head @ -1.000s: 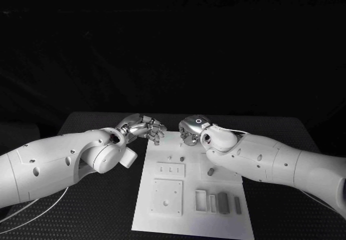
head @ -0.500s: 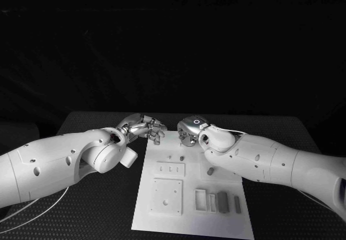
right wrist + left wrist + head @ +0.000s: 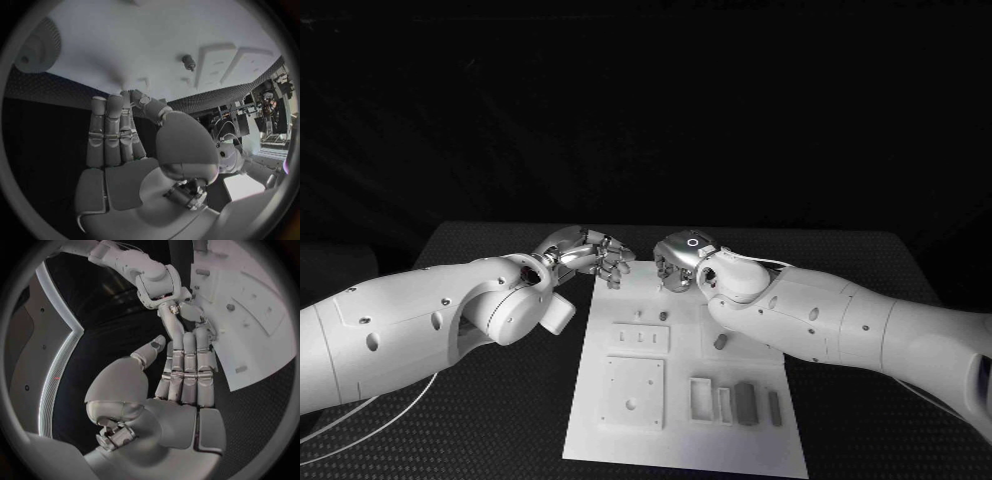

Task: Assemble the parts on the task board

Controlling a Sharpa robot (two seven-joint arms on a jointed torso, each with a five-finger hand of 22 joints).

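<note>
The white task board (image 3: 684,445) lies lengthwise in the middle of the table. Small grey parts (image 3: 721,341) sit on it, and two dark blocks (image 3: 746,403) stand in slots near its front right. My left hand (image 3: 596,258) and right hand (image 3: 678,262) meet at the board's far end, close together. In the left wrist view the left hand (image 3: 184,365) has straight fingers reaching the board's (image 3: 250,355) edge, thumb apart, nothing in it. The right hand (image 3: 122,130) reaches over the board (image 3: 125,35) with its thumb against its fingertips; I cannot tell whether anything is between them.
A square plate with a hole (image 3: 635,392) and a small plate with three slots (image 3: 640,340) are raised on the board's left half. A small peg (image 3: 189,61) stands on the board. Black table (image 3: 488,420) surrounds the board on both sides.
The right hand has edged slightly toward the left hand. The board and its parts have not moved.
</note>
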